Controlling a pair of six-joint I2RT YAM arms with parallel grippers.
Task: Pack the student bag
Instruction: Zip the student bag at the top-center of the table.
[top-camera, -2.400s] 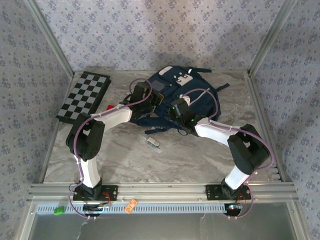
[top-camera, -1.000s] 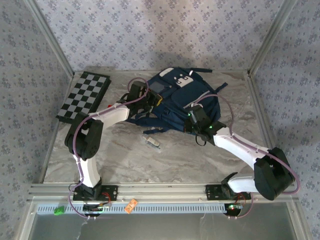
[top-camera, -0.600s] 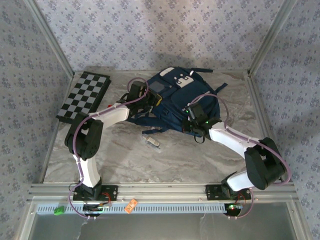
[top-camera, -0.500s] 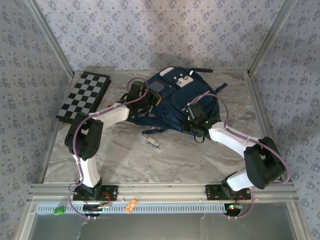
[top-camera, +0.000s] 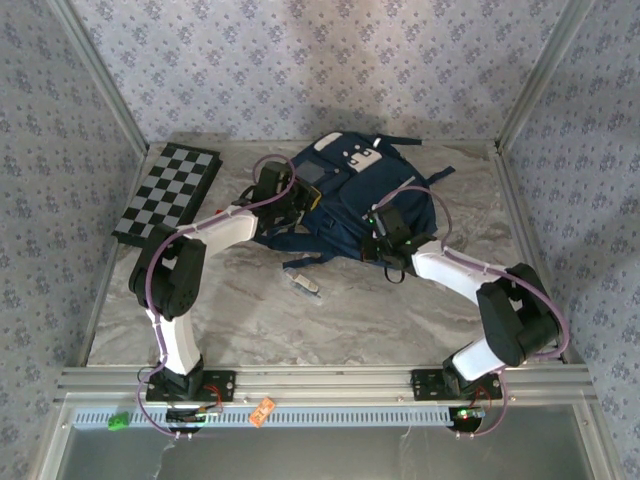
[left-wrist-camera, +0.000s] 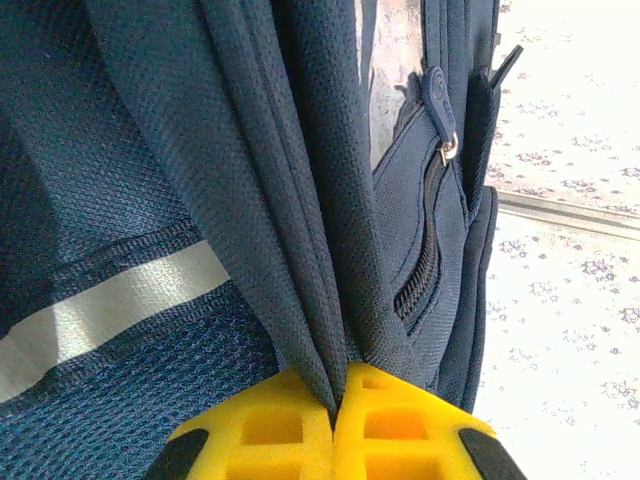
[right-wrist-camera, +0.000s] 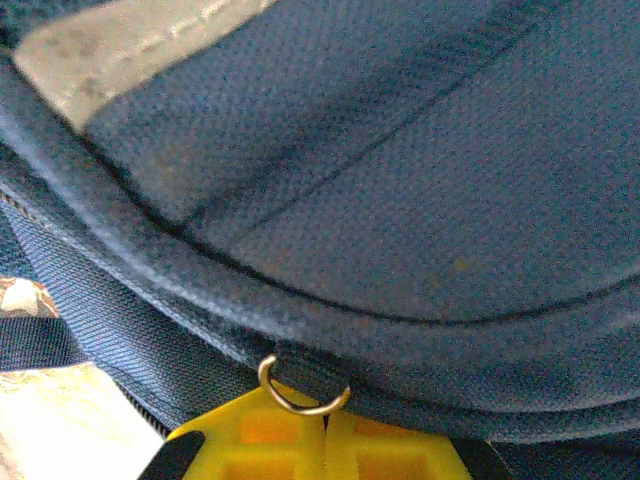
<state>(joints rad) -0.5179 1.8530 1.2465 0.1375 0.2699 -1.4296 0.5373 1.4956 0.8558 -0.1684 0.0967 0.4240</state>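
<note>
Near half of table (top-camera: 330, 335) open, small grey item (top-camera: 305, 284) mid-table. Rear centre blocked by student bag (top-camera: 345, 205); chessboard (top-camera: 170, 192) rear left.

Navy student bag (top-camera: 345, 205) lies slumped at the far middle of the counter (top-camera: 250, 320). White patches (top-camera: 360, 155) sit at its far end, dark straps (top-camera: 305, 260) trail toward the near side. Up close: woven fabric gathered into a fold, a pale stripe (left-wrist-camera: 110, 310), a black zip (left-wrist-camera: 425, 265).
</note>
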